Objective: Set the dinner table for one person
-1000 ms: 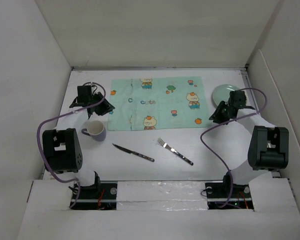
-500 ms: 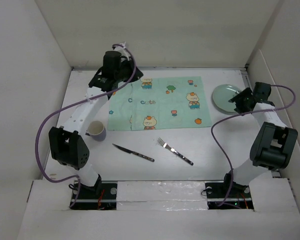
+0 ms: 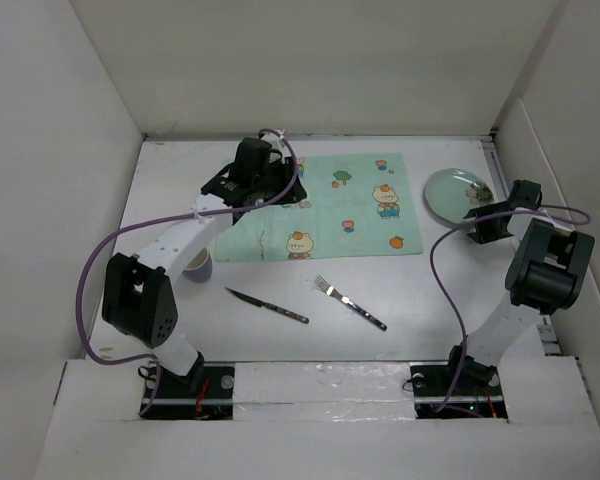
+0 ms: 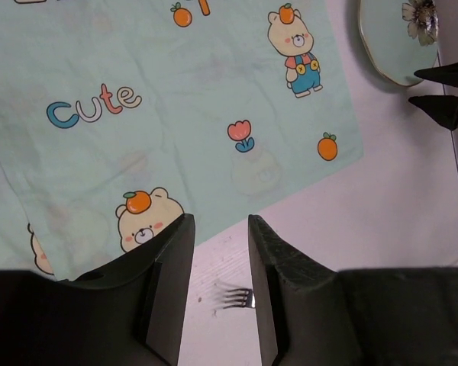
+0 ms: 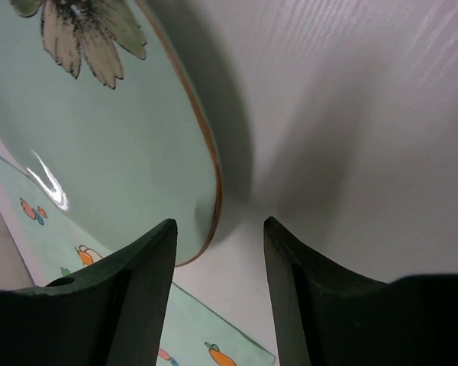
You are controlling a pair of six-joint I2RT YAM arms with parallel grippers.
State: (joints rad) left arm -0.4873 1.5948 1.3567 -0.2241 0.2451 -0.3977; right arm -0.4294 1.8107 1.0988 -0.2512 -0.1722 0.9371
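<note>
The white dinner table (image 3: 430,300) holds a mint-green cartoon placemat (image 3: 350,215) at the back middle. A pale green flowered plate (image 3: 450,190) lies right of the mat. A knife (image 3: 268,306) and a fork (image 3: 350,303) lie in front of the mat. A lilac cup (image 3: 200,266) is partly hidden under my left arm. My left gripper (image 3: 283,190) hovers open and empty over the mat's left part; its wrist view (image 4: 220,221) shows the mat (image 4: 175,99) and the fork tines (image 4: 233,296). My right gripper (image 5: 220,223) is open at the plate's rim (image 5: 211,191).
White walls enclose the table on the left, back and right. My right arm's base link (image 3: 545,270) stands by the right wall. Purple cables loop beside both arms. In the left wrist view the plate (image 4: 393,38) and my right gripper's fingertips (image 4: 443,91) show at the top right.
My left arm has swung from beside the cup up and over the placemat's left part. My right gripper has moved to the plate's near-right rim.
</note>
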